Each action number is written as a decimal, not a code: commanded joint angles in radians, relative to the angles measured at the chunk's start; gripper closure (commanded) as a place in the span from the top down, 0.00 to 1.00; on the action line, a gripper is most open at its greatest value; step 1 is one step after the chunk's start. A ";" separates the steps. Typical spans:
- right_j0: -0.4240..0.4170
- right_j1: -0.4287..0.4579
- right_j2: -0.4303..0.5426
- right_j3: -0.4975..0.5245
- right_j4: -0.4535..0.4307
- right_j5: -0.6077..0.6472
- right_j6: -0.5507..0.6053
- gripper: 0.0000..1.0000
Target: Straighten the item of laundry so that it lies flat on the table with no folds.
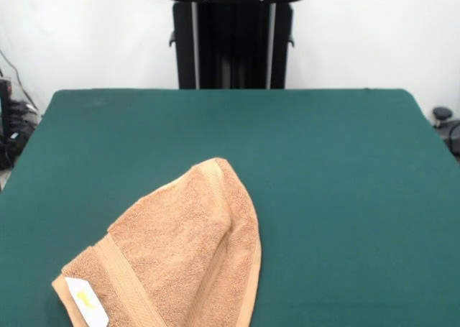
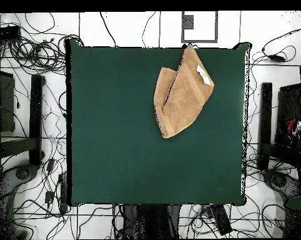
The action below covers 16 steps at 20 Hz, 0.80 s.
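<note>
One folded towel [image 1: 176, 259] (tag [image 1: 86, 300] showing) on table [image 1: 338, 169].

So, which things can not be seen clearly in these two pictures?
- Gripper: in neither view; only the pedestal shows.
- Towel, front view: its near corner is cut off by the bottom edge.
- Towel's folded-under part: covered by its top layer in both views.
- Tag: yellow print too small to read.

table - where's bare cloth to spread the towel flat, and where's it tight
The folded towel sits a little to one side of the table's middle, at the edge far from the robot's pedestal. Bare green cloth runs from the towel to the pedestal side and across to both side edges. It is tight only at the towel's own corner, where it reaches the edge.
</note>
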 commanded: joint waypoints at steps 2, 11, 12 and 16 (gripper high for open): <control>0.100 -0.031 0.034 0.174 -0.008 0.031 -0.116 1.00; 0.138 -0.060 0.004 0.223 -0.003 -0.005 -0.033 1.00; 0.142 -0.063 0.000 0.227 -0.002 -0.010 -0.023 1.00; 0.161 -0.072 -0.014 0.240 -0.001 -0.023 0.010 1.00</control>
